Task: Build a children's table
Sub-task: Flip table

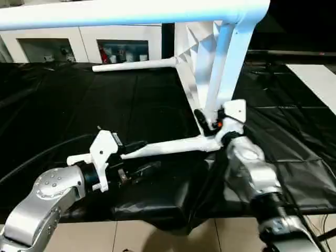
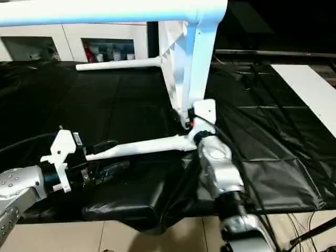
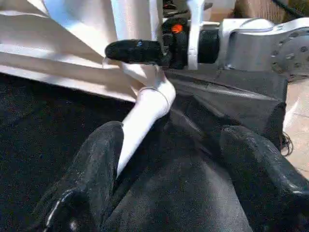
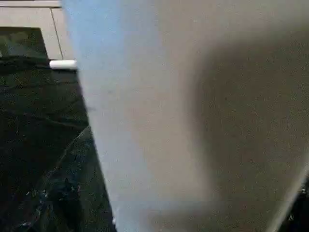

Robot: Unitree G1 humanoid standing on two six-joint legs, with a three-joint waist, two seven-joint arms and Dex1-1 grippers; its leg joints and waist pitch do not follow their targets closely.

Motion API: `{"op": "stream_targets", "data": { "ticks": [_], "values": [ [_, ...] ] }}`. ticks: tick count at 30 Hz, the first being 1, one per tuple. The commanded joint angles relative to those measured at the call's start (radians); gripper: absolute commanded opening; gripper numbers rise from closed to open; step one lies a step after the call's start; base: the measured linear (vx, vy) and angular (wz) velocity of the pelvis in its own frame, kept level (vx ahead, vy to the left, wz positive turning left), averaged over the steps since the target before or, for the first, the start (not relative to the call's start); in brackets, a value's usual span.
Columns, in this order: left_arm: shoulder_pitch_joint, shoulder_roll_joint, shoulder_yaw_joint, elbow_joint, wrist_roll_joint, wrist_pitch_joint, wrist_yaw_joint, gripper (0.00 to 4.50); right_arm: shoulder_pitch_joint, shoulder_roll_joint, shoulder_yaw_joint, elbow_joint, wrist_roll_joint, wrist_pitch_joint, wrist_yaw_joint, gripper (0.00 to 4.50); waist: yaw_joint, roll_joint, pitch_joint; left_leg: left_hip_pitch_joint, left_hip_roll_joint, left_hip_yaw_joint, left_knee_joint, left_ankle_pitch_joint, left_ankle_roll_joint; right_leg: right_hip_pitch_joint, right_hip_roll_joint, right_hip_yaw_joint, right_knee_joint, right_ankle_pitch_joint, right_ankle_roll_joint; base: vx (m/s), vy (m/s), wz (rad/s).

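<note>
The children's table stands tipped on its edge on the black sheet, its ribbed underside facing left and its legs pointing left. One leg runs along the top of the view and another reaches out at the back. The lowest leg slants from the bottom corner socket toward my left gripper. That gripper is open, and the leg passes behind it, its free end sticking out on the left. My right gripper is pressed up against the table's lower corner, with one black finger showing on the underside.
The black sheet covers the whole work surface, with a folded black pad at its front edge and tiled floor below. A white cabinet with glass doors stands at the back. A white panel lies far right.
</note>
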Motion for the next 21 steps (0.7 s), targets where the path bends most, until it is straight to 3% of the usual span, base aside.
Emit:
{"op": "stream_targets", "data": {
  "ticks": [1, 10, 11, 13, 21],
  "values": [
    [0.007, 0.0, 0.009, 0.008, 0.015, -0.008, -0.004, 3.58, -0.026, 0.01, -0.003, 0.039, -0.011, -0.04, 0.015, 3.81, 0.001, 0.01, -0.047, 0.021, 0.039, -0.019, -0.081, -0.365, -0.059, 0.025, -0.058, 0.034, -0.082, -0.27, -0.16, 0.0, 0.0, 0.0],
    [0.023, -0.001, 0.017, -0.007, 0.017, -0.009, -0.001, 3.58, -0.061, 0.026, -0.023, 0.129, -0.018, -0.128, 0.011, 3.81, 0.002, 0.011, -0.046, 0.023, 0.041, -0.018, -0.082, -0.373, -0.051, 0.022, -0.057, 0.034, -0.083, -0.283, -0.158, 0.0, 0.0, 0.0],
    [0.024, -0.001, 0.017, -0.009, 0.017, -0.009, 0.0, 3.58, -0.065, 0.027, -0.026, 0.14, -0.02, -0.14, 0.01, 3.56, 0.002, 0.011, -0.045, 0.023, 0.041, -0.018, -0.083, -0.376, -0.051, 0.022, -0.057, 0.034, -0.083, -0.284, -0.158, 0.0, 0.0, 0.0],
    [0.024, -0.002, 0.018, -0.01, 0.018, -0.009, 0.0, 3.58, -0.069, 0.028, -0.028, 0.152, -0.023, -0.153, 0.007, 3.56, 0.001, 0.011, -0.046, 0.021, 0.04, -0.019, -0.083, -0.379, -0.052, 0.022, -0.057, 0.034, -0.083, -0.285, -0.158, 0.0, 0.0, 0.0],
    [0.025, -0.006, 0.017, -0.013, 0.023, -0.009, 0.001, 3.58, -0.074, 0.027, -0.025, 0.188, -0.044, -0.202, 0.009, 2.64, 0.001, 0.013, -0.046, 0.021, 0.04, -0.018, -0.083, -0.383, -0.049, 0.022, -0.056, 0.034, -0.083, -0.275, -0.161, 0.0, 0.0, 0.0]
  ]
}}
